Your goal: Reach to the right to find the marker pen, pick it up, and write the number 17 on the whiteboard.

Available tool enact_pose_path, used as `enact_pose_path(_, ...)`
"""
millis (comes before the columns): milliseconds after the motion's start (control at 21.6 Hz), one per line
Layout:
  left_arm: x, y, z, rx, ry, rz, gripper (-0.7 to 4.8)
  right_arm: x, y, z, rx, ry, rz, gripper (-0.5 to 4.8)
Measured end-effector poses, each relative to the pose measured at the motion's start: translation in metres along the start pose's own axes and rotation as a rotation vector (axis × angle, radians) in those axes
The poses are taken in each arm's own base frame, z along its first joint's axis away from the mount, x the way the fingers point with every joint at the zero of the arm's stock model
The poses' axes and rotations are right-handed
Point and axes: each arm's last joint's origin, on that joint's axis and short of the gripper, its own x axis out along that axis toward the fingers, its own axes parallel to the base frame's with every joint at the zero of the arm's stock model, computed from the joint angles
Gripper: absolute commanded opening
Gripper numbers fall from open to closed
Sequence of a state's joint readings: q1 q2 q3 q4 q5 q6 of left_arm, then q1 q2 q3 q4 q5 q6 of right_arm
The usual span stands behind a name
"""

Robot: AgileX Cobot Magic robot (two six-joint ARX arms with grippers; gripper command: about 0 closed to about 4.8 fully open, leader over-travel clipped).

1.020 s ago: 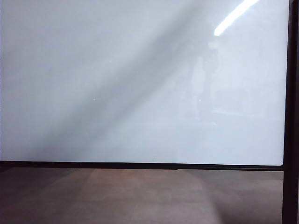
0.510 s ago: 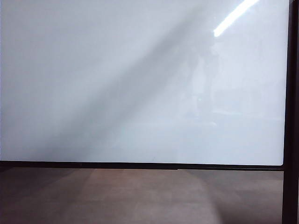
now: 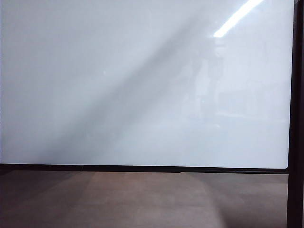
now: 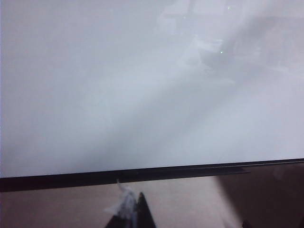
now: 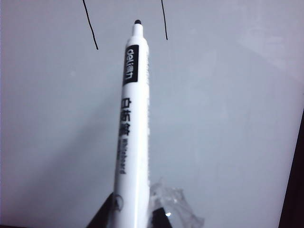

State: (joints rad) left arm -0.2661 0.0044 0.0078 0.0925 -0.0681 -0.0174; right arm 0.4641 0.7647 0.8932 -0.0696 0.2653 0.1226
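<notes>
Right wrist view has the right gripper (image 5: 135, 216) clamped on the marker pen (image 5: 131, 123), tip near two strokes (image 5: 90, 23) on the whiteboard (image 5: 228, 118); the left gripper's (image 4: 133, 213) opening cannot be told, seemingly barely in frame.

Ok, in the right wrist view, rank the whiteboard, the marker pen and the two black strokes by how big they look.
1. whiteboard, fills nearly the whole view.
2. marker pen, held in the right gripper; it sits close to the camera, so it looks oversized.
3. The left stroke and right stroke look alike.

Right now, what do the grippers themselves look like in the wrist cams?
Little shows. Left gripper: dark pointed tips with a crumpled clear film wrap. Right gripper: dark jaws, also wrapped in wrinkled transparent film. No cables or markings visible; neither arm appears in the exterior view.
</notes>
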Motion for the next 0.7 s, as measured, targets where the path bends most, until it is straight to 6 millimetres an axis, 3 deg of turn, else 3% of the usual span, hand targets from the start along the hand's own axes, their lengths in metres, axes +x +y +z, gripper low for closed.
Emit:
enact_pose_path(556, 0.000, 0.001, -0.006, 0.005, 0.058, 0.008, -0.05, -0.001, 0.003, -0.001, 0.001, 0.006, 0.017, -0.04)
enact_pose_path(695, 0.000, 0.011, -0.005, 0.011, 0.056, 0.112, -0.05, 0.000, 0.003, -0.001, -0.011, 0.002, 0.017, -0.04)
